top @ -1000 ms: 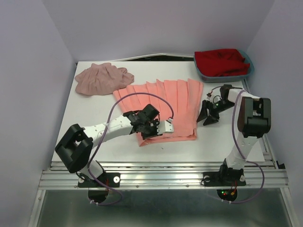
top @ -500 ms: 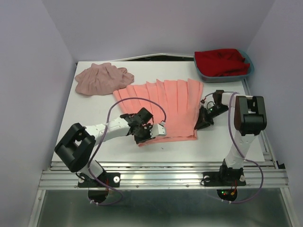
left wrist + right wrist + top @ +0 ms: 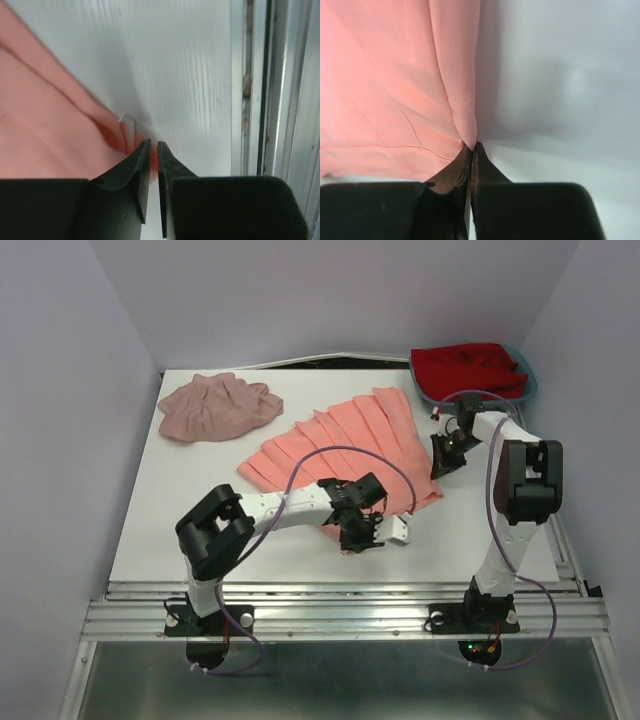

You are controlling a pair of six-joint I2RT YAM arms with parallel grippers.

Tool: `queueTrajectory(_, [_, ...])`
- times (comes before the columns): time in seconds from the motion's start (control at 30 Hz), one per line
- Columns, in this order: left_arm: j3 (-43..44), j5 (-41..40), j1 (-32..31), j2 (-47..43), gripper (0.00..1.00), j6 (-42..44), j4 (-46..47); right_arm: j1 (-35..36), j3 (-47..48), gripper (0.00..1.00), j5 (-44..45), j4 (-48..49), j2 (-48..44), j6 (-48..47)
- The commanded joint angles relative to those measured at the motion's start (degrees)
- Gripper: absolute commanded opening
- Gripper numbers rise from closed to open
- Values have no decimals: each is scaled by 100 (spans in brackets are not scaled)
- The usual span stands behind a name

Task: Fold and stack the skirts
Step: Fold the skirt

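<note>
Both of your arms are on the salmon-coral pleated skirt (image 3: 345,435), which lies slantwise across the middle of the surface (image 3: 200,510) with its pleats fanned toward the far left. Your left pincer (image 3: 153,150) is clenched almost fully at the skirt's near corner. A sliver of coral fabric shows in the thin slit between its jaws, just beside a small white tag (image 3: 127,120), so it looks to be grasping that corner. Your right pincer (image 3: 472,148) is pressed shut on the skirt's right edge, and the cloth draws to a point where it enters the jaws.

By my reading the task is barely begun. The coral skirt looks spread in a single layer with no fold laid over it yet; you hold two points of it, which suits carrying one side over the other. The dusty mauve-pink skirt (image 3: 215,405) sits bunched at the far left corner, well apart from both arms and unfolded. Nothing is stacked. Folding both skirts and setting one upon the other is all left to do. The blue bin (image 3: 416,380) of red cloth (image 3: 470,365) at the far right lies just beyond your right arm.
</note>
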Motion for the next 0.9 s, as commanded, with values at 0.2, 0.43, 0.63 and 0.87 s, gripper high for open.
queueTrajectory(0.2, [1718, 1320, -95, -869, 49, -1343, 250, 51, 1192, 62, 1418, 781, -509, -1004])
queueTrajectory(0.43, [692, 927, 1861, -2032, 60, -1460, 225, 935, 1405, 58, 496, 273, -897, -276])
queueTrajectory(0.63, [241, -594, 2798, -1717, 55, -879, 585, 1536, 762, 52, 644, 421, -615, 113])
queueTrajectory(0.87, [-725, -1624, 2912, -1014, 45, -19, 1464, 1659, 60, 50, 1231, 956, -264, -45])
